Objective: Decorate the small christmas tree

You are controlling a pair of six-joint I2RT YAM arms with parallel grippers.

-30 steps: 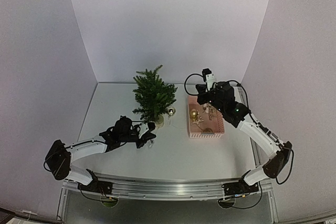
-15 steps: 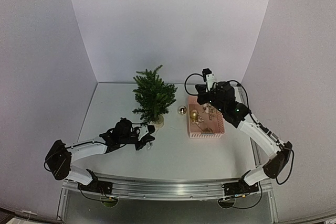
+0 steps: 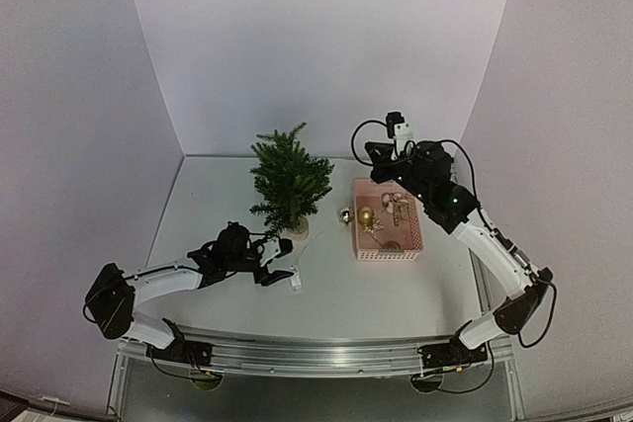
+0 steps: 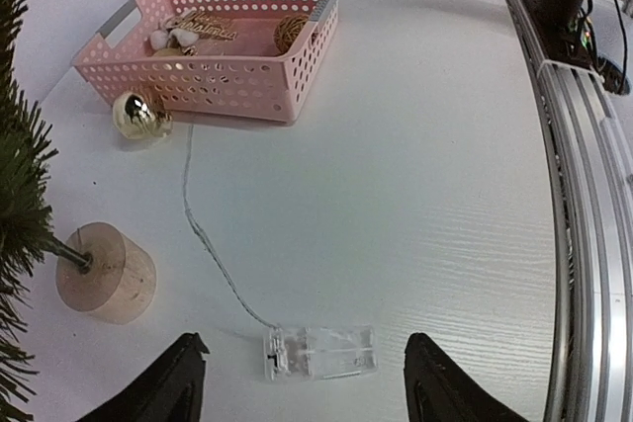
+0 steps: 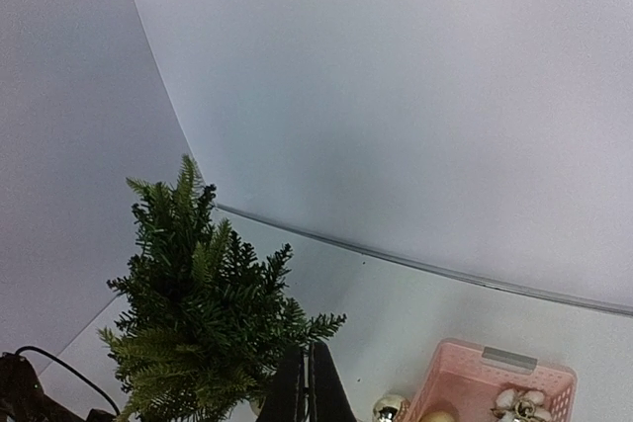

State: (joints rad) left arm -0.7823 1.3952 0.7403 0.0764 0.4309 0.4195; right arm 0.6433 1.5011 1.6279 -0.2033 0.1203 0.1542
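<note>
Dark green tree (image 3: 289,182) on a pale wood base (image 4: 106,272). Pink basket (image 4: 213,76), dotted all over with round holes. Shiny gold bauble (image 4: 135,114), white table (image 4: 425,175).

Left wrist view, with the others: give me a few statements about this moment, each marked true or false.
1. The clear plastic battery box lies on the white table between the open left jaws, ungripped. True.
2. The shiny gold bauble sits inside the pink perforated plastic basket. False: it rests on the table beside the basket.
3. The small dark green christmas tree stands upright on its pale round base. True.
4. The right jaws stand open. False: they are shut.
</note>
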